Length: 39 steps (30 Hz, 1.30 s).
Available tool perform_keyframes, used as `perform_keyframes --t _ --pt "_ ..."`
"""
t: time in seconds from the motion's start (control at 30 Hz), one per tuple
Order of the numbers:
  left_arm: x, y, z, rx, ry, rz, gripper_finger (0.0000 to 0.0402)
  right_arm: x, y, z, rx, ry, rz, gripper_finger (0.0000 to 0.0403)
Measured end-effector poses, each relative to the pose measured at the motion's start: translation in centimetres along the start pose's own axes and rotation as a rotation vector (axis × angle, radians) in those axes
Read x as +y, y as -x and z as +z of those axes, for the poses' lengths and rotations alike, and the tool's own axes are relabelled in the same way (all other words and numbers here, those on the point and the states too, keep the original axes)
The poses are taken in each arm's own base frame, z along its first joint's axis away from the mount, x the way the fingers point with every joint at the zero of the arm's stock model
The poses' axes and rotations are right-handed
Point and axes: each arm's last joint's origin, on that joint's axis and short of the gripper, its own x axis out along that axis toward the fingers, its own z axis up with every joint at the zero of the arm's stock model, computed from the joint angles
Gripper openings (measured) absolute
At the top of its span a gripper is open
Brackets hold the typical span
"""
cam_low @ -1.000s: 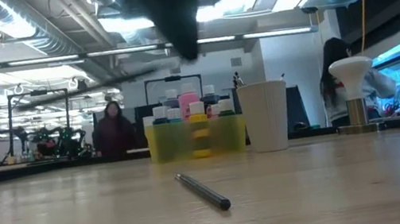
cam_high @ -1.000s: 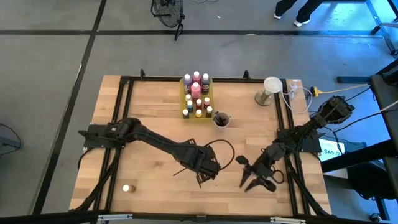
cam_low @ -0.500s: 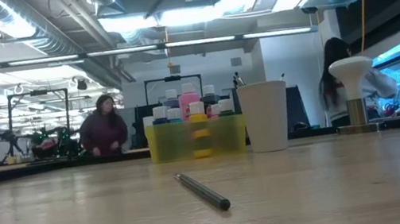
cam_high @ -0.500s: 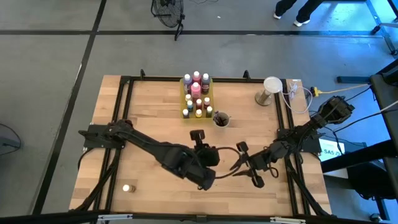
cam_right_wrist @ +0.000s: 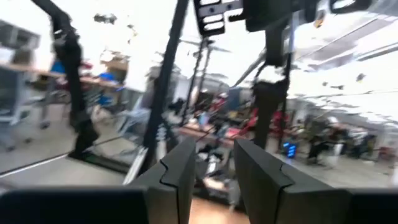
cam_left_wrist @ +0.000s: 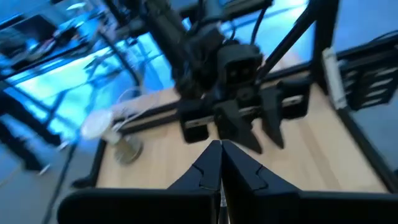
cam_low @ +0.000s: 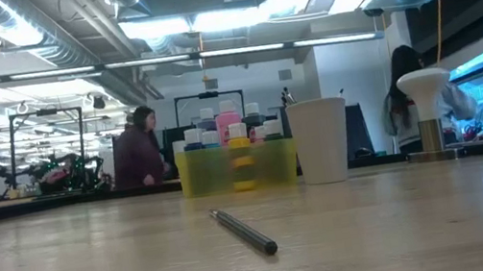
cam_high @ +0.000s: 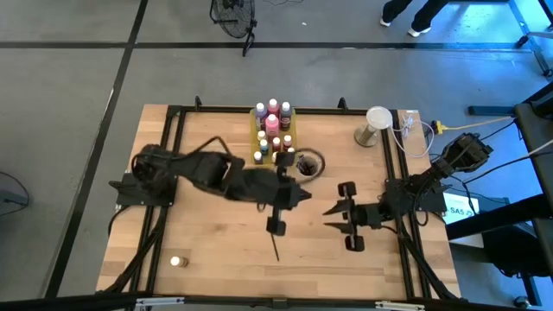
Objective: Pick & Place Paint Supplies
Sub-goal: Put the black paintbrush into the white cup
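We see left hand (cam_high: 277,226) shut and empty, raised above brush lying on bench (cam_high: 199,250). Right hand (cam_high: 339,218) spread, empty.

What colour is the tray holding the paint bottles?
Translucent yellow tray, clearest in the low view.

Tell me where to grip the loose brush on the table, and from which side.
Grip the brush mid-handle, coming straight down with the fingers set across its length. It lies flat on the table, thin and straight, with bare wood on both sides. A sideways approach would probably just push it along.
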Motion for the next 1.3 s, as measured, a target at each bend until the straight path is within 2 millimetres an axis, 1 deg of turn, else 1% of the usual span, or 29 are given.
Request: perform_keyframes --t 0.1,0.17,0.23,0.33,0.4,0.57,0.7,0.83,0.93,1.07,1.3 --pt "1.4 -0.7 0.1 -0.034 -0.007 -0.071 0.0001 -0.2 0.0 0.3 -0.025 0.015 -0.048 0.0112" --pt "2.0 -1.6 0.0 -0.057 -0.012 -0.117 0.0001 -0.4 0.0 0.6 -0.036 0.021 -0.095 0.0113" --pt "2.8 -2.5 -0.5 -0.045 -0.03 -0.117 0.0001 -0.6 0.0 0.7 -0.03 0.004 -0.145 0.0114" --pt "4.9 -3.7 -1.5 0.0 -0.011 -0.083 0.0001 -0.8 -0.2 1.0 -0.026 -0.004 -0.21 0.012" --pt "6.5 -4.0 -1.9 0.003 0.019 -0.112 0.0001 -1.0 -0.4 1.2 -0.004 0.02 -0.281 0.0127" --pt "8.7 -5.1 -2.9 -0.008 0.014 -0.178 0.0001 -1.7 -1.2 2.0 0.083 0.078 -0.52 0.0147" --pt "10.3 -5.5 -3.1 -0.052 0.015 -0.21 0.0001 -2.3 -1.8 2.6 0.137 0.142 -0.631 0.018" --pt "10.0 -5.4 -2.6 -0.127 -0.042 -0.269 0.0001 -2.5 -2.4 2.7 0.18 0.187 -0.652 0.0212" --pt "10.1 -5.6 -2.2 -0.175 -0.051 -0.259 0.0001 -2.4 -2.9 2.8 0.221 0.249 -0.636 0.0226" --pt "10.0 -5.9 -2.2 -0.174 -0.046 -0.258 0.0001 -2.2 -3.4 3.0 0.244 0.286 -0.622 0.023" --pt "9.2 -5.7 -1.8 -0.21 -0.065 -0.305 0.0001 -2.2 -4.3 4.4 0.206 0.252 -0.637 0.0229"
